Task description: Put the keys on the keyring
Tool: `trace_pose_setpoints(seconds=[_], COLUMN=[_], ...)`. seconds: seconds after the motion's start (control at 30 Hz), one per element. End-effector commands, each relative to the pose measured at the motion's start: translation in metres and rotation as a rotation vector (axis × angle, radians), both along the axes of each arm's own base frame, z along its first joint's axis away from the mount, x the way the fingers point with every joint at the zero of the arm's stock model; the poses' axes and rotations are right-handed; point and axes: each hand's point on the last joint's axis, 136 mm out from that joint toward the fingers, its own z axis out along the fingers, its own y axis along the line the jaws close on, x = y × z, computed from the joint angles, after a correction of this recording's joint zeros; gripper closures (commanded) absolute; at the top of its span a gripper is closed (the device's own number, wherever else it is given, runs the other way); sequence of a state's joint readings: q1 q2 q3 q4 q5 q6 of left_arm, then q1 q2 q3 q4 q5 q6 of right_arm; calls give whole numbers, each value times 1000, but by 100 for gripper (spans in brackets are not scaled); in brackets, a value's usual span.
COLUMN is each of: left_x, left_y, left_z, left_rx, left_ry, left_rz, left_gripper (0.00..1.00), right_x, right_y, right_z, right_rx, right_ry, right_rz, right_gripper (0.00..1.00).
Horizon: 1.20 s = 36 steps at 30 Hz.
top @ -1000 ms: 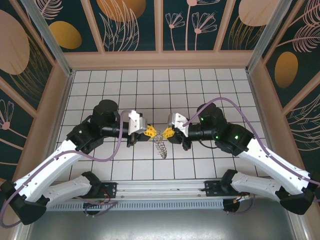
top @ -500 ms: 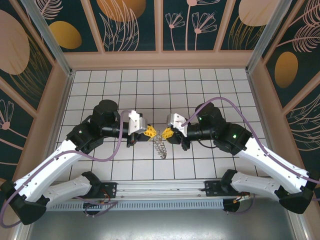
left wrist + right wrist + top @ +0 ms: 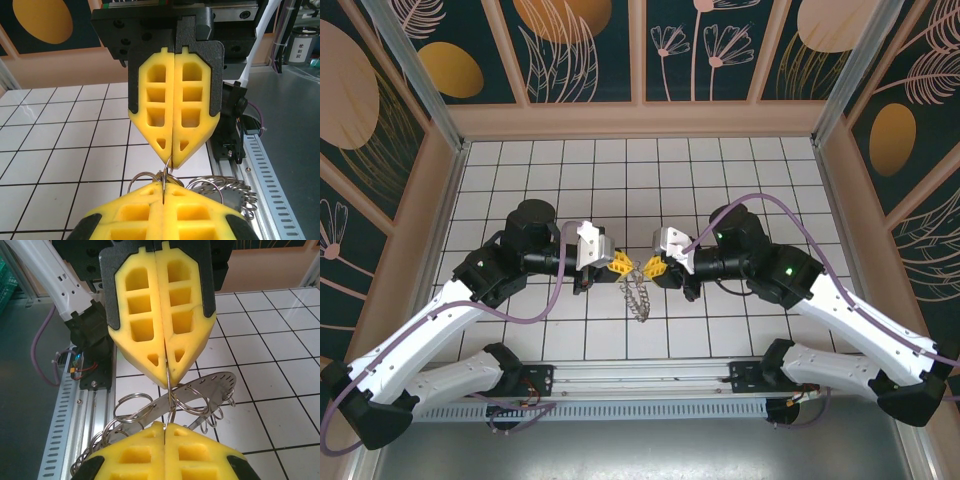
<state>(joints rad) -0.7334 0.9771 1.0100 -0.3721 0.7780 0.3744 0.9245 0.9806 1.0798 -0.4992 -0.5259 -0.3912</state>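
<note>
At frame centre, w/ left tool point(image 3: 623, 265) & right tool point(image 3: 651, 267) both clenched tip-to-tip on one wire loop point(image 3: 170, 390), keyring point(image 3: 638, 296) dangling just below, coils prob. should be parted gently, w/o twisting.

keyring point(image 3: 638, 293) blocking centre (dangling), far tiles point(image 3: 640, 160) open

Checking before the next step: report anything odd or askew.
The keyring hangs tilted from a thin wire loop pinched between the left gripper and right gripper, jaws shut tip to tip. Nothing looks damaged.
</note>
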Motion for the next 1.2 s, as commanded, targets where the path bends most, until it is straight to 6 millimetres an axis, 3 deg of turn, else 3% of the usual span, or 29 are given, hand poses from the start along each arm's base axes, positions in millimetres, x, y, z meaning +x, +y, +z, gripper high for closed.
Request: trace_pose_setpoints(seconds=[0.0, 1.17], left_x=[-1, -2], left_y=[-1, -1], left_z=[17, 16], left_rx=[-34, -33], left_ry=[-55, -57], left_rz=[-14, -20], left_gripper=[100, 100], right_x=[-11, -17], right_y=[5, 7], right_z=[22, 25], right_rx=[54, 21], right_ry=[-32, -40], right_rz=[74, 137], right_gripper=[100, 100])
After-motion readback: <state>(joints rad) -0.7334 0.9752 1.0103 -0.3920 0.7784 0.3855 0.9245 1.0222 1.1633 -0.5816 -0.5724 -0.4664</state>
